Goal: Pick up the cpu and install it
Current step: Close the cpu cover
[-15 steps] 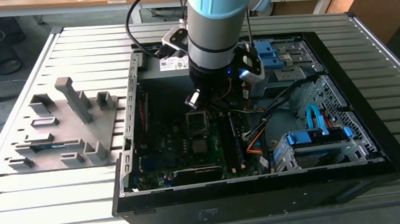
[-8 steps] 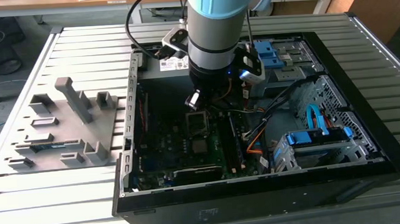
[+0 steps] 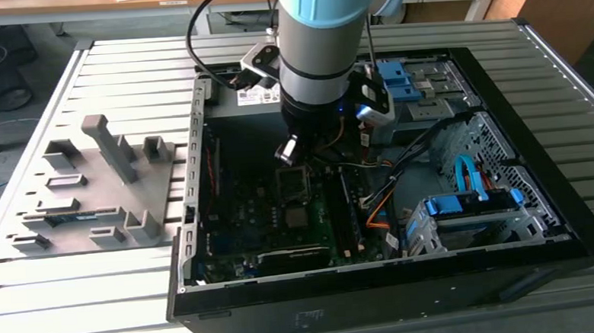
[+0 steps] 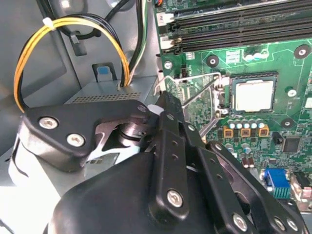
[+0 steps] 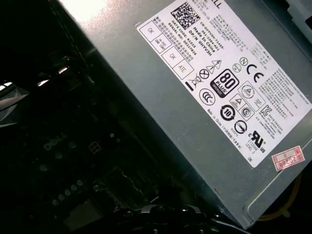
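Silvery metal cpu (image 4: 253, 95); matt black plastic pincer (image 4: 168, 105).

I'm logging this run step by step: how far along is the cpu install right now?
Done, it seems: the cpu already lies in the motherboard socket, silvery face up. In hand: nothing that I can see; the gripper hangs over the board inside the case, beside the power supply. Left: the socket's wire lever looks raised, so clamping seems undone.

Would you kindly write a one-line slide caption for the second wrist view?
Wrist camera looks past the claw at the cpu seated in its motherboard socket, retention frame raised.
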### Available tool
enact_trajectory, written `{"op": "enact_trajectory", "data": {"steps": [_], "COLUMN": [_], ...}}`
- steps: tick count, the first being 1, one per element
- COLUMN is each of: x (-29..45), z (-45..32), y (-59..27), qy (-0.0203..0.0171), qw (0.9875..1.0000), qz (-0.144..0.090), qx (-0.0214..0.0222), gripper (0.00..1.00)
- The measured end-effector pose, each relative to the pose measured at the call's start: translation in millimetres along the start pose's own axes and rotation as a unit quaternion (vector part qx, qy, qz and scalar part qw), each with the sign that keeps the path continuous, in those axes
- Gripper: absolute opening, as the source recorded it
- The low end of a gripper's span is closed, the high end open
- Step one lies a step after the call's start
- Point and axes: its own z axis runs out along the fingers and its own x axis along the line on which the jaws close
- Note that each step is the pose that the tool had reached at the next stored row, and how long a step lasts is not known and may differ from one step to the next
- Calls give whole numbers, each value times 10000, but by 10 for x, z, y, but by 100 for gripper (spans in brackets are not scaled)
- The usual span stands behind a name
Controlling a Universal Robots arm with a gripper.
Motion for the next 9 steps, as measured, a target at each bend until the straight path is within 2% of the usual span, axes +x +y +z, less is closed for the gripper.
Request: {"op": "enact_trajectory", "data": {"steps": [1,3,4,6,9], "x": [1,3,3,3,2], "z": [-1,0,0,-1,-1], "y": [-1,-1,-1,-1,-1], "qy": [21,102,160,305,513], "qw": [10000,9999,9998,9992,9978], "qz": [-1,-2,-3,-5,-12], "qx": [17,83,131,249,419], "gripper": [10,10,10,10,10]}}
